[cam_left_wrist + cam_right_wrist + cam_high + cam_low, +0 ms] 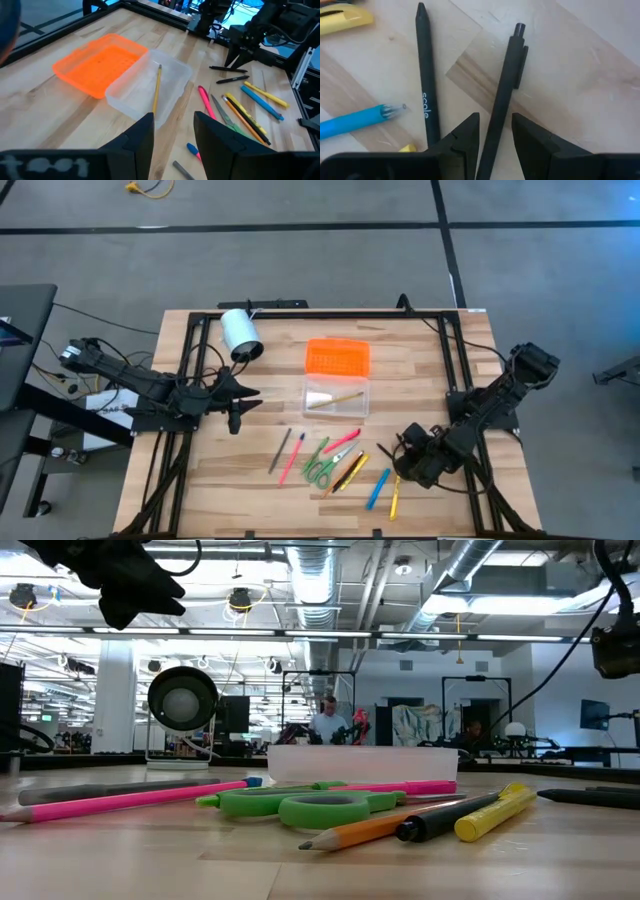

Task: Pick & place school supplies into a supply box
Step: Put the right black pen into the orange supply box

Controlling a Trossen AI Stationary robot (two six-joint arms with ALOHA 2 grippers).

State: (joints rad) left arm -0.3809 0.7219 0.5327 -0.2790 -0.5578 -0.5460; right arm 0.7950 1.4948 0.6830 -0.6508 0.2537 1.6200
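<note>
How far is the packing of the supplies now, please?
Done: one pencil lies in the open clear box; the orange lid sits beside it. In hand: nothing is held; the open right gripper straddles a black pen. The open left gripper waits above. Left: the scissors and other pens on the table.

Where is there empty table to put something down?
Bare wood lies between the white cylinder and the orange lid, and along the table's near left corner beside the grey pencil. It is crowded in front of the clear box, where scissors, pens and markers bunch near the right gripper.
</note>
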